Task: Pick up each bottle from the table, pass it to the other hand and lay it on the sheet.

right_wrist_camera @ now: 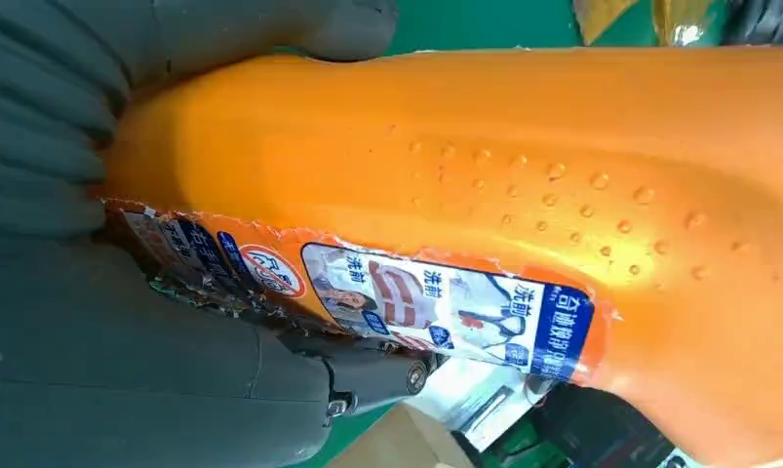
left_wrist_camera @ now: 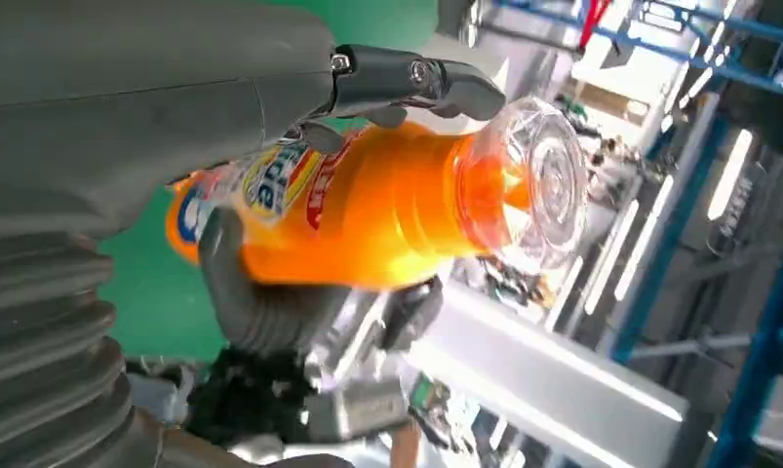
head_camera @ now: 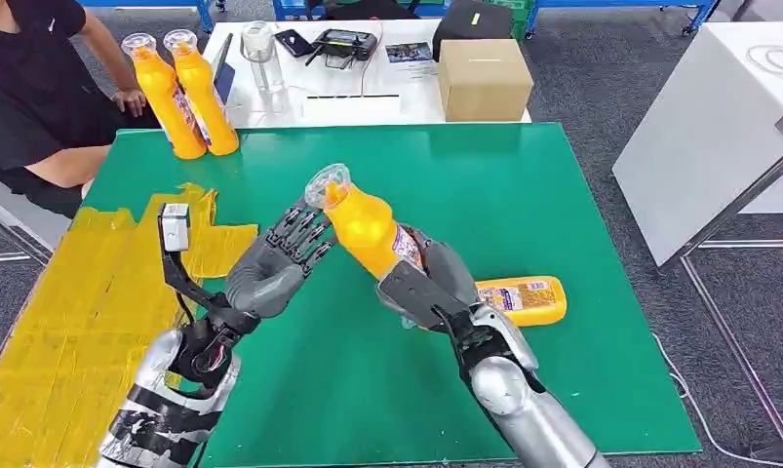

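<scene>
Your right hand (head_camera: 428, 283) is grasping the tilted bottle (head_camera: 366, 226); your left hand (head_camera: 275, 263) is touching its neck, fingers spread, while the right wrist view is showing you its label (right_wrist_camera: 436, 307).

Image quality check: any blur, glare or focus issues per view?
Head view: sharp, evenly lit, soft sheen on the green table mat. Left wrist view: background streaked and blurred, glare on the clear cap of the orange plastic bottle. Right wrist view: bottle too close, edges soft, label readable.
</scene>
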Tool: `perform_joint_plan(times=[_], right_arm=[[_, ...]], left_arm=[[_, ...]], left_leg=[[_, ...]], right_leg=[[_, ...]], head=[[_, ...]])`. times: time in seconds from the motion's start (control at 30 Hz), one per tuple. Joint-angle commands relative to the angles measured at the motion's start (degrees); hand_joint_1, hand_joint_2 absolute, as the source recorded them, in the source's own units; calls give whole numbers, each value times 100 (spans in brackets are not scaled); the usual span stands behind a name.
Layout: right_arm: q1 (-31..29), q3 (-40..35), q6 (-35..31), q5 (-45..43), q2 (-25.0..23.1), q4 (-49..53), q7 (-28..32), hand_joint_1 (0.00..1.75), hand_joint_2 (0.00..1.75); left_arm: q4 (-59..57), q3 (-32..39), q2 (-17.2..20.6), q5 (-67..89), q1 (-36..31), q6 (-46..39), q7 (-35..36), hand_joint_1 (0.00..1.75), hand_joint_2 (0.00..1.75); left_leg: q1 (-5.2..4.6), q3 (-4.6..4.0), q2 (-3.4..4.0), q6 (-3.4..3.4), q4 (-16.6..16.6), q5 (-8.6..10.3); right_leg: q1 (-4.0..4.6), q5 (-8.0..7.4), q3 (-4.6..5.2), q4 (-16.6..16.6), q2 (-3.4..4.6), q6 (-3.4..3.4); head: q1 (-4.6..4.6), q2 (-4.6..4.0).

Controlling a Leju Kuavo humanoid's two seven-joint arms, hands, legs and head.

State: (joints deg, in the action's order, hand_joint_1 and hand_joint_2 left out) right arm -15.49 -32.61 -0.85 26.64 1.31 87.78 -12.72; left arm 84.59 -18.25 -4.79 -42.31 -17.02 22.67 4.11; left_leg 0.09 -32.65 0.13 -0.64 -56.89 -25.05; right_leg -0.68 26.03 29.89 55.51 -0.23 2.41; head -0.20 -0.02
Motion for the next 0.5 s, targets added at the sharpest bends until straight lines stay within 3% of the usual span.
perform_joint_plan(times=[0.03, 0.5], right_arm=[[-355, -545, 27, 14, -35, -492, -33, 175, 175], [-420, -1018, 114, 85, -197, -588, -100, 175, 175]], left_arm=[[-447, 45, -71, 430, -414, -107, -186, 0, 175], [-585, 181, -309, 1175, -566, -244, -403, 0, 175]], left_leg=[[6, 5, 1, 2, -2, -3], [15, 11, 1, 4, -4, -7]], right_leg=[[6, 0, -7, -2, 3, -5], [16, 0, -17, -8, 4, -10]], head=[[-2, 0], [0, 0]])
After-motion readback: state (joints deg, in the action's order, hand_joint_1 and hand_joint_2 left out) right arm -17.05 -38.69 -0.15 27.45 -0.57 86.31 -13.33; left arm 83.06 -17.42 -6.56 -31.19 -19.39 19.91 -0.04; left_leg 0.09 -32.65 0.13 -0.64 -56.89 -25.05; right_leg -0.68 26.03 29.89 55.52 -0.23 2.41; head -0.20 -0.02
